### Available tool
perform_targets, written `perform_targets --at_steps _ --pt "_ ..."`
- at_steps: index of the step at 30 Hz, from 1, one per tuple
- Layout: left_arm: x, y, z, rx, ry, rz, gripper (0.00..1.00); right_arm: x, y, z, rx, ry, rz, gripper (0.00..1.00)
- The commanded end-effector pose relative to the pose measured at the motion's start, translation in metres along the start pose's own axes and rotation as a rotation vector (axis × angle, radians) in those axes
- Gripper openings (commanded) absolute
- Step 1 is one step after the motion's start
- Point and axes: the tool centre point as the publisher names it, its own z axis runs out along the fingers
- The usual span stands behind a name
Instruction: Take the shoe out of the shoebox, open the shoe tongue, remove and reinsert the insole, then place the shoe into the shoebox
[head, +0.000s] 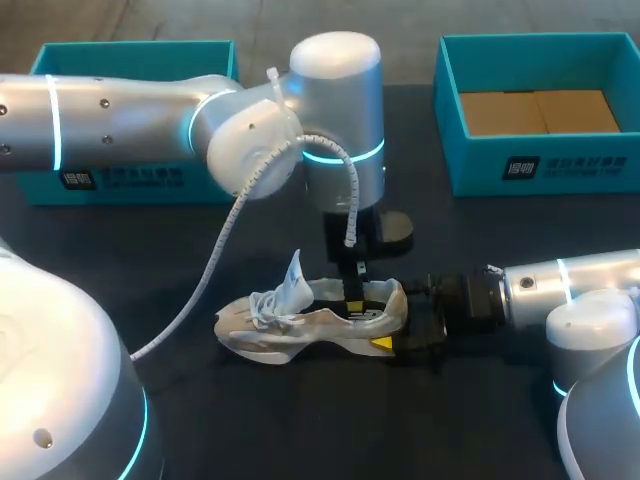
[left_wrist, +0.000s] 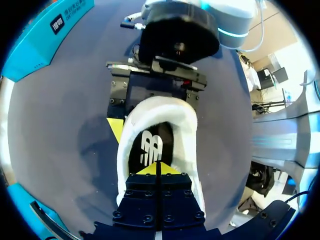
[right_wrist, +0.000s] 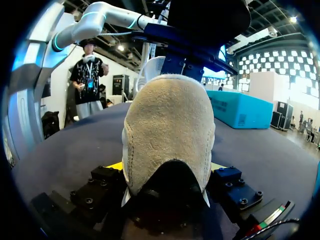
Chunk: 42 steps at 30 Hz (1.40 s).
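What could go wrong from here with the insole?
1. The left gripper, fingers together, has its tips on the black insole inside the white mesh sneaker; a shallow pinch may let the insole slip.
2. The right gripper clamps only the heel, so an upward pull could tip the sneaker or drag it free.
3. Loose white laces beside the opening might snag.

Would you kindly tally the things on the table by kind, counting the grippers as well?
Shoeboxes: 2, left shoebox and right shoebox
Shoe: 1, shoe
Grippers: 2, left gripper and right gripper
Total: 5
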Motion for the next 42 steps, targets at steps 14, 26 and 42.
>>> perform_targets --at_steps 14,26,42 --pt "0.006 -0.005 0.019 -0.047 -0.037 0.042 0.0 0.0 0.001 0.002 0.007 0.0 0.001 0.0" --pt "0.001 0.017 0.041 -0.041 0.01 0.048 0.0 0.0 0.001 0.002 0.007 0.0 0.001 0.0" --pt "0.019 0.061 0.052 -0.066 0.021 0.058 0.0 0.0 0.001 0.002 0.007 0.0 0.001 0.0"
